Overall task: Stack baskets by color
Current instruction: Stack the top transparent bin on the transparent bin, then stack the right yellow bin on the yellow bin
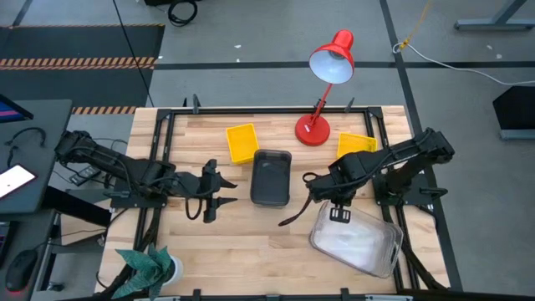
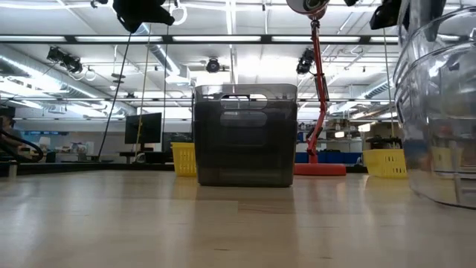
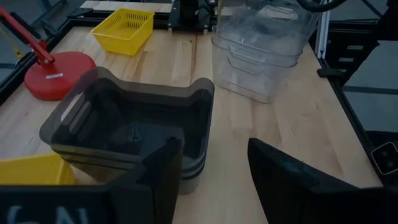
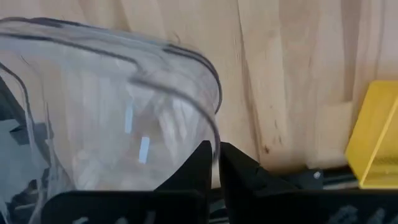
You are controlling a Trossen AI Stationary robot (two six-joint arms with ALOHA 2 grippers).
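left gripper (image 1: 219, 194): hovers over the wood left of the dark-grey basket, fingers spread with a clear gap between them, holding nothing.
left gripper fingers (image 3: 158, 177): seen from its wrist camera, they point toward the near end of the dark-grey basket.
right gripper (image 4: 214, 163): its two fingers are pinched on the rim of the clear basket, with only the thin wall between them.
right arm (image 1: 393, 159): reaches in from the right edge of the table toward the middle.
clear basket (image 1: 355, 238): at the near right of the table, tilted, and it looks like more than one nested together; it fills the right side of the low view.
dark-grey basket (image 1: 272, 176): in the middle of the table, flat on the wood; from the left wrist it looks like two nested together.
yellow basket, left (image 1: 242, 142): toward the far side, just beside the dark-grey basket's far left corner.
yellow basket, right (image 1: 356, 144): toward the far side, right of the lamp base, partly under the right arm.
red desk lamp (image 1: 324, 88): its round base stands between the two yellow baskets.
table (image 1: 251, 251): light wood, bare in front.
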